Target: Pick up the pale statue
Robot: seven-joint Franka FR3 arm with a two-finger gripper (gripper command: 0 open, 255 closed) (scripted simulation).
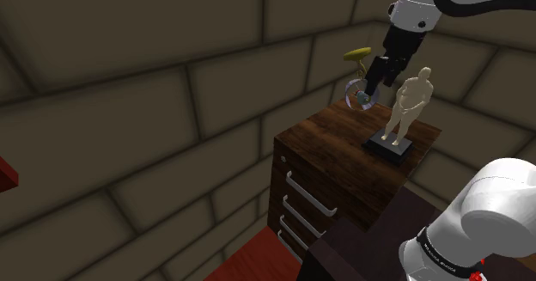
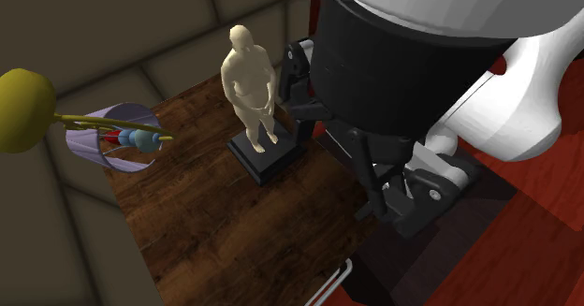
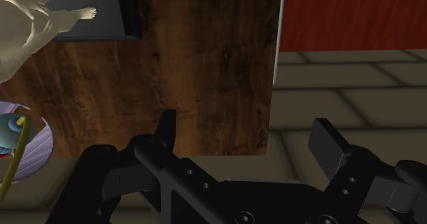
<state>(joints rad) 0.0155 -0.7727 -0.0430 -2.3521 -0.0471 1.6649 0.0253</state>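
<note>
A pale, cream statue of a standing figure stands upright on a black base on a dark wooden cabinet top. In the second exterior view the pale statue rises from its black base near the top's back edge. My black gripper hangs above the cabinet, just to the shoulder view's left of the statue and apart from it. In the wrist view my gripper is open with nothing between its fingers; the statue's feet lie off to one side, beyond the fingertips.
A purple cup holding a yellow stem with a yellow ball sits on the cabinet close to the gripper. Drawers with pale handles front the cabinet. A block wall stands behind it, and red floor lies below.
</note>
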